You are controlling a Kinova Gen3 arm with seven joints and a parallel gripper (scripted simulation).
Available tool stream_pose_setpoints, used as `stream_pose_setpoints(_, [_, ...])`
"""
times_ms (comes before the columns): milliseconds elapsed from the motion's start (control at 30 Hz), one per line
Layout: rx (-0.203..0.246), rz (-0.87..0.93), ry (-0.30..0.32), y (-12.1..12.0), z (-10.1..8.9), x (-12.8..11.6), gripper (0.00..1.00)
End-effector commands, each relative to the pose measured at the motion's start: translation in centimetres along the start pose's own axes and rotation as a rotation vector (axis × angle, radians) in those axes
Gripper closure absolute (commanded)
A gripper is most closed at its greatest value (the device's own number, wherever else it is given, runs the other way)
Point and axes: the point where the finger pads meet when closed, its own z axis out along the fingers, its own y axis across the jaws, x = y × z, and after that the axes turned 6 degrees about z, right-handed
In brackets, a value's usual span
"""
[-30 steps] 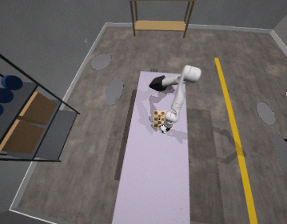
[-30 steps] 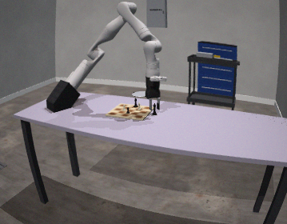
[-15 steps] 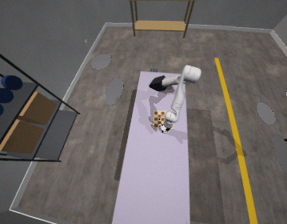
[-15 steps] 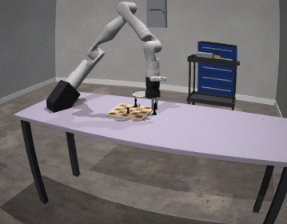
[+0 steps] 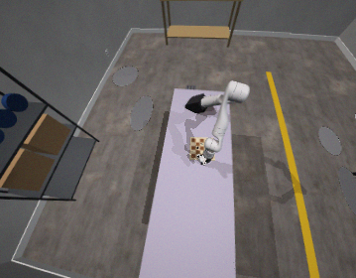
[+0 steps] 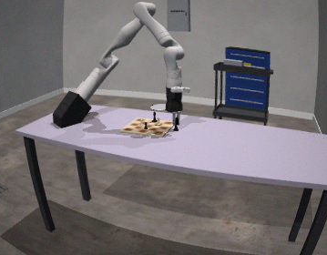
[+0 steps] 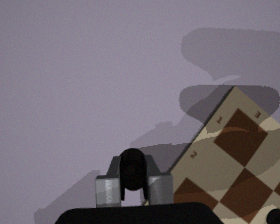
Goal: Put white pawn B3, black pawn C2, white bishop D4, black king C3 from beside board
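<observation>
Long lavender table (image 6: 230, 152) on dark legs, filling the middle of a grey-floored room. White arm (image 6: 126, 38) rising from a black base block (image 6: 71, 109) at the table's far left end in the exterior view, arching high, then dropping straight down just past the right edge of the board. Blue drawer cabinet on a dark cart (image 6: 243, 69) well behind, by the back wall. Yellow floor stripe (image 5: 288, 164) running alongside the table in the top view.

Small wooden chessboard (image 6: 146, 127) lying flat near the table's centre, brown and cream squares; corner of it showing at the lower right of the wrist view (image 7: 240, 163). A few pieces standing on it — too small in the exterior view to name with any confidence.

Gripper (image 7: 132, 189) low over the bare tabletop just beside the board, pointing down. Grey fingers pressed in against both sides of a black piece with a rounded head (image 7: 132, 171) — probably the black king, though only its top is visible between the pads. Piece upright, off the board, close to the board's edge; in the exterior view a dark piece (image 6: 176, 124) directly under the wrist at that spot. Another dark rounded piece (image 7: 279, 219) at the far right edge of the wrist view, over the board.
</observation>
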Motion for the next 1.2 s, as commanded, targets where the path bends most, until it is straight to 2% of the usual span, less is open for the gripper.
stream_pose_setpoints(0, [0.001,0.000,0.002,0.0,-0.1,0.1,1.00])
stream_pose_setpoints(200, [0.001,0.000,0.002,0.0,-0.2,0.1,1.00])
stream_pose_setpoints(300, [0.001,0.000,0.002,0.0,-0.9,0.1,1.00])
stream_pose_setpoints(567, [0.001,0.000,0.002,0.0,-5.6,0.1,1.00])
stream_pose_setpoints(633, [0.001,0.000,0.002,0.0,-5.6,0.1,1.00])
stream_pose_setpoints(867, [0.001,0.000,0.002,0.0,-9.4,0.1,1.00])
stream_pose_setpoints(1167, [0.001,0.000,0.002,0.0,-10.1,0.0,1.00])
